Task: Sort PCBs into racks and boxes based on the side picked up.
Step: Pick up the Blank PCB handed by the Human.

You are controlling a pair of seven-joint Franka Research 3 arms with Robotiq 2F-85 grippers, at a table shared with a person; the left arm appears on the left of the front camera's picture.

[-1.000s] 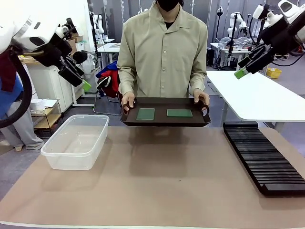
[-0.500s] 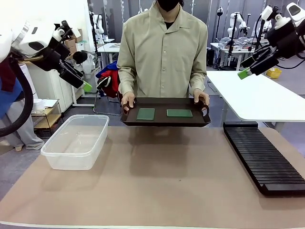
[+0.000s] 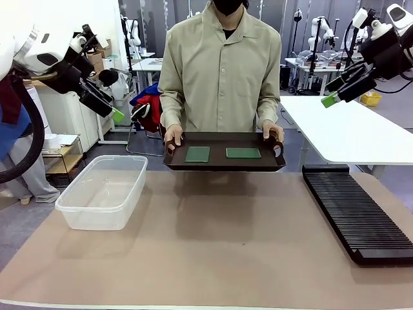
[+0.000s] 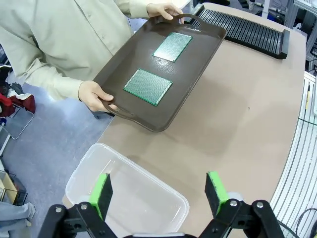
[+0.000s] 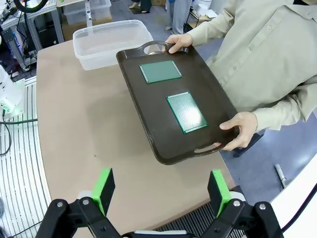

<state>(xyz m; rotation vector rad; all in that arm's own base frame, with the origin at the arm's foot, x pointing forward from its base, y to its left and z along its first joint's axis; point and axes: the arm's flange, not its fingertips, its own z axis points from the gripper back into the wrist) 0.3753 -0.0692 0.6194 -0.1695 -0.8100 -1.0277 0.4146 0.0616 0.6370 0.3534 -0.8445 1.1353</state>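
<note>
**PCBs on tray, both claws open**

Two PCBs (image 3: 197,154) (image 3: 243,153) flat on tray (image 3: 222,166), side by side, not touching. Ahead of left claw (image 4: 158,193) and beyond the box (image 4: 79,173). Ahead of right claw (image 5: 161,191) too. Well apart from both claws.

Tray held over the far table (image 3: 213,245) edge by person's hands (image 3: 173,135) (image 3: 272,134), one on each handle. One PCB nearer each hand.

Left claw: raised off to the side, jaws spread wide, green pads (image 4: 102,193) well apart. Box just below and ahead of it, on the table. Rack (image 4: 247,32) far ahead, past the tray.

Right claw: raised on the other side, jaws spread wide. Rack edge right under the fingers' base, tray next ahead, box farthest, past the tray's far handle.

In front view, box below left claw, rack below right claw, tray between the two.
</note>
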